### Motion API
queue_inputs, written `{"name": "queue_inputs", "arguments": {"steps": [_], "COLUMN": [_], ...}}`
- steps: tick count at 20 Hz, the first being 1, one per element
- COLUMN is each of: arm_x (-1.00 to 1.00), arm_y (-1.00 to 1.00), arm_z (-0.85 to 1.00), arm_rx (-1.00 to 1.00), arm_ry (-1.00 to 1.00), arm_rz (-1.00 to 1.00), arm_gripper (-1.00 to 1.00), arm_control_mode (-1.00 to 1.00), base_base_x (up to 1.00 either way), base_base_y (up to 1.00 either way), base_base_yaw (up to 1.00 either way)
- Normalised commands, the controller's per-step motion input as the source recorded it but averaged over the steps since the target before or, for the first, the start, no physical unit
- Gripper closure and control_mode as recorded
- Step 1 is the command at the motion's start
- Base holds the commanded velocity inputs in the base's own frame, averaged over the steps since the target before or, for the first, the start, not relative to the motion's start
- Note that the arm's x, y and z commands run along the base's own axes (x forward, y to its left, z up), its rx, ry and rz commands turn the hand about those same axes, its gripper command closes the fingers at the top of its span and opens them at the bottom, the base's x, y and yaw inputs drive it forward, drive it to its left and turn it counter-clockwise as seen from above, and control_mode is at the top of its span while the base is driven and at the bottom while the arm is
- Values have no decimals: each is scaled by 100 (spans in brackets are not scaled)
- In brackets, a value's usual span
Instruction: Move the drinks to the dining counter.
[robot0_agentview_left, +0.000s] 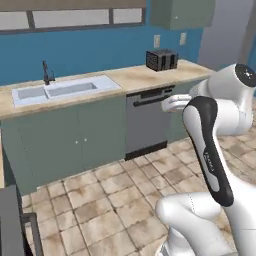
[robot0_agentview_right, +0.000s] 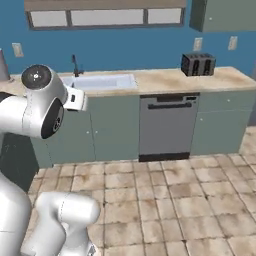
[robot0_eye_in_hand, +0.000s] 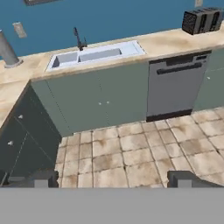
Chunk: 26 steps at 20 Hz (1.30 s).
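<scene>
The drinks are out of view, and so is the dining counter. My gripper (robot0_eye_in_hand: 113, 180) is open, its two dark fingertips (robot0_eye_in_hand: 43, 178) standing wide apart with nothing between them. It hangs above the tiled floor and looks toward the sink counter. The white arm (robot0_agentview_left: 210, 145) folds up at the lower right of the left base view, and at the lower left of the right base view as the arm (robot0_agentview_right: 35, 107).
A beige worktop (robot0_agentview_right: 165, 80) over grey-green cabinets runs along the blue wall. It carries a sink (robot0_eye_in_hand: 94, 54) with a dark faucet (robot0_eye_in_hand: 78, 39) and a black toaster (robot0_eye_in_hand: 202, 20). A grey dishwasher (robot0_eye_in_hand: 175, 85) sits below. Tan floor tiles (robot0_eye_in_hand: 131, 153) lie in front.
</scene>
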Motion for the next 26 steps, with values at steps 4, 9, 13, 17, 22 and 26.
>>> {"name": "queue_inputs", "arguments": {"steps": [4,9,13,17,22,26], "arm_x": [0,0,0,0,0,0], "arm_y": [0,0,0,0,0,0], "arm_z": [0,0,0,0,0,0], "arm_rx": [0,0,0,0,0,0], "arm_ry": [0,0,0,0,0,0], "arm_rz": [0,0,0,0,0,0], "arm_gripper": [-100,-100,-100,-100,-100,-100], "arm_control_mode": [100,100,100,100,100,100], "base_base_x": [-2,0,0,0,-28,-68], "base_base_y": [53,52,41,20,0,11], "base_base_yaw": [97,82,71,36,15,15]}}
